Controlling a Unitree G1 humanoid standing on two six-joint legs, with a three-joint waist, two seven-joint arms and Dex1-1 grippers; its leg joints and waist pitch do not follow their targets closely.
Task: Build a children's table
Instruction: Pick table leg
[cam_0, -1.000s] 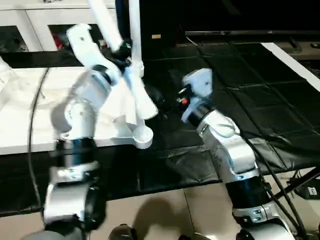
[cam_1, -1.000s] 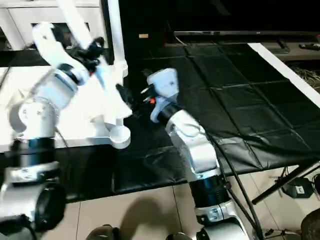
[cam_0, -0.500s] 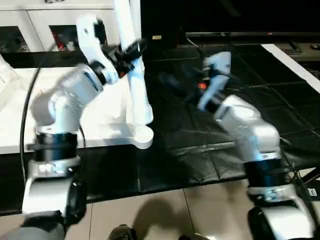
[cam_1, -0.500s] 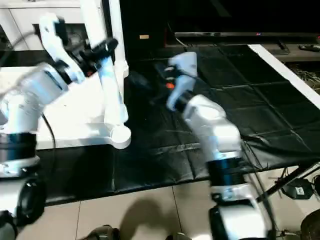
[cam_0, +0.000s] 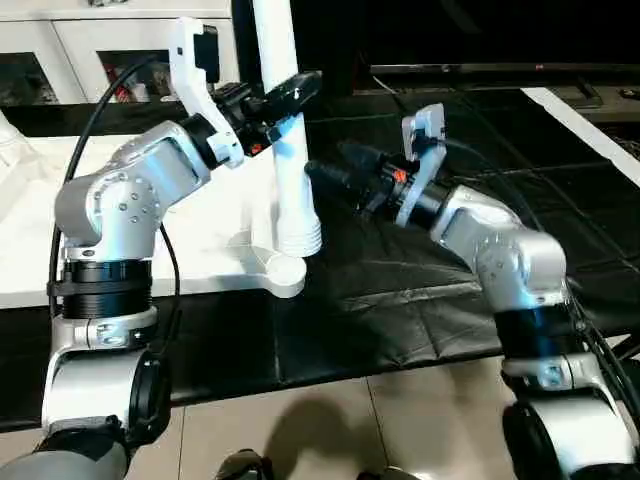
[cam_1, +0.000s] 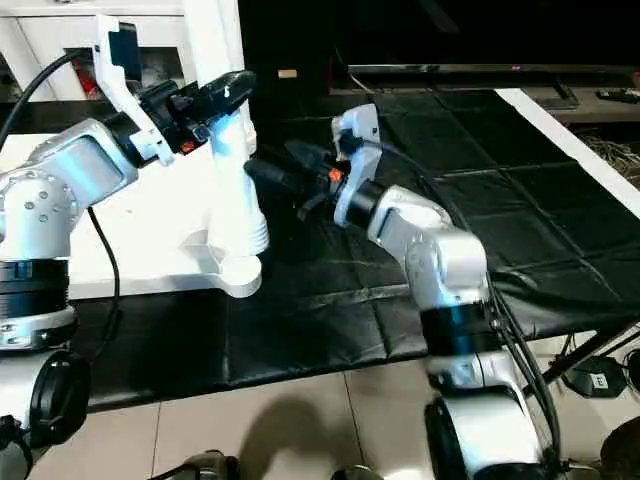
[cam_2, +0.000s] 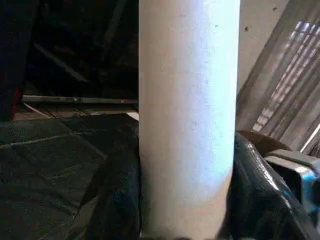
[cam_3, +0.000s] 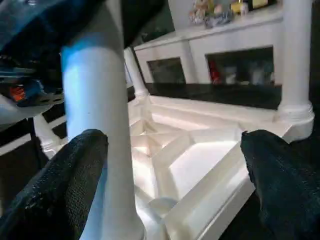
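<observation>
At centre-left of the frame, the table top (cam_0: 60, 230) lies underside-up on the black-covered bench (cam_0: 480, 200). At least two legs stand seated in far corner sockets. Left gripper (cam_0: 285, 98) is clamped on another leg (cam_0: 293, 180), held upright, long axis vertical, wide end down just above the near-corner socket (cam_0: 283, 272). Judgement: not yet seated; press-in remains. Right gripper (cam_0: 345, 170), fingers well apart, sits just beside this leg, gripping nothing.
</observation>
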